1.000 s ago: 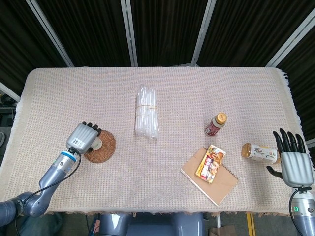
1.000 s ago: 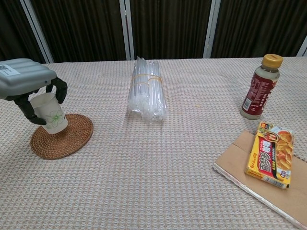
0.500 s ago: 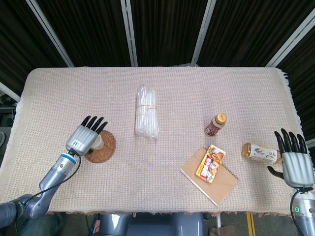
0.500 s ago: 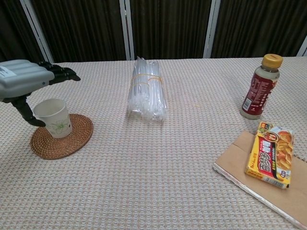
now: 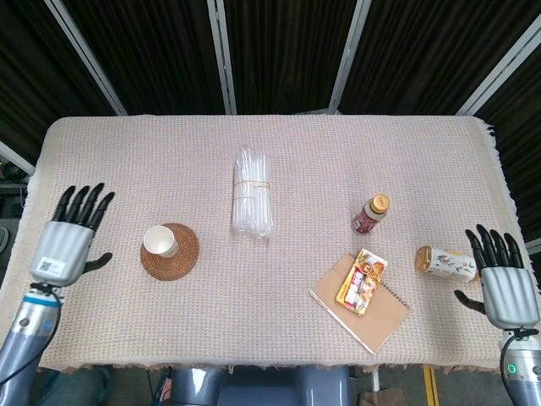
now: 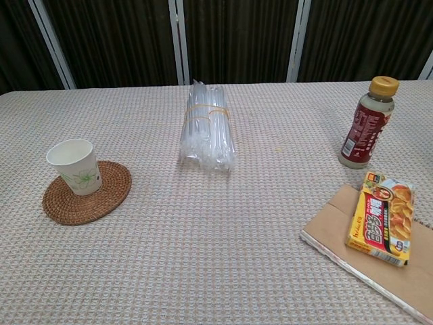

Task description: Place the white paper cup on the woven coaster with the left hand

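**Cup set on the coaster, left arm clear**

The white paper cup with a green leaf print (image 6: 74, 166) stands upright on the round brown woven coaster (image 6: 88, 193), toward its left edge. By the look of it the placing is done; nothing more seems called for than parking the arm. The left robot hand (image 5: 68, 241) hovers well apart to the cup's left, fingers spread, holding nothing. The right robot hand (image 5: 505, 283) is likewise spread and empty, near the tabletop's (image 5: 296, 161) right edge.
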Tool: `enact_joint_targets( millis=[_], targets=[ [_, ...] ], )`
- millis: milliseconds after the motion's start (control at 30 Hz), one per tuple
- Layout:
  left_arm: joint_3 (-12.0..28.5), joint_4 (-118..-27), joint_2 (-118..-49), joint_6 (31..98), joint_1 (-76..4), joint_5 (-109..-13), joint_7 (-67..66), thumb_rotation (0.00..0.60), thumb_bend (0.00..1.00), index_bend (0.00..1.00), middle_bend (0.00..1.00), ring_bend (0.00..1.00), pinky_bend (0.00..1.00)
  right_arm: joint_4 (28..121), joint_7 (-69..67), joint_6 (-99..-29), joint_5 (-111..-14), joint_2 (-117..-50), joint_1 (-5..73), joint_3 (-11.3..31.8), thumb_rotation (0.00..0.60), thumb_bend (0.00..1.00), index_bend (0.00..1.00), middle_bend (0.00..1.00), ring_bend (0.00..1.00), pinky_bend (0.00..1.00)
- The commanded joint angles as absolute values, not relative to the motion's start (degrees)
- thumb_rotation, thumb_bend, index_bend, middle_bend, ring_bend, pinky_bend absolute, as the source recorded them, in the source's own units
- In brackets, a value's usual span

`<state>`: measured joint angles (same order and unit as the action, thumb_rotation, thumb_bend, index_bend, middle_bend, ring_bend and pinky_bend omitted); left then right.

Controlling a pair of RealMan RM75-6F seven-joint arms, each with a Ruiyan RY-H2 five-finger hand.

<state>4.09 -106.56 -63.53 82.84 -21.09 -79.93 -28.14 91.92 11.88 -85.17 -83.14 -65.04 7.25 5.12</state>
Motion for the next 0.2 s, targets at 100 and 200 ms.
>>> enact_joint_targets(
  millis=[100, 200],
  targets=[
    [-0.26, -107.87, -64.05, 91.88, -12.06, -82.20, -23.80, 0.600, 0.00, 0.00, 0.00, 0.00, 0.00, 91.85, 10.85, -84.95, -83.57, -64.59, 7.21, 4.91, 0.600, 0.00, 0.00, 0.00, 0.00, 0.00],
    [-1.06, -107.09, -64.70, 91.90, -10.83, -81.99, -22.11, 0.600, 0.00, 0.00, 0.00, 0.00, 0.00, 91.91, 10.03, -84.81, -83.65, -64.25, 7.18, 4.90, 0.600, 0.00, 0.00, 0.00, 0.00, 0.00]
  ],
)
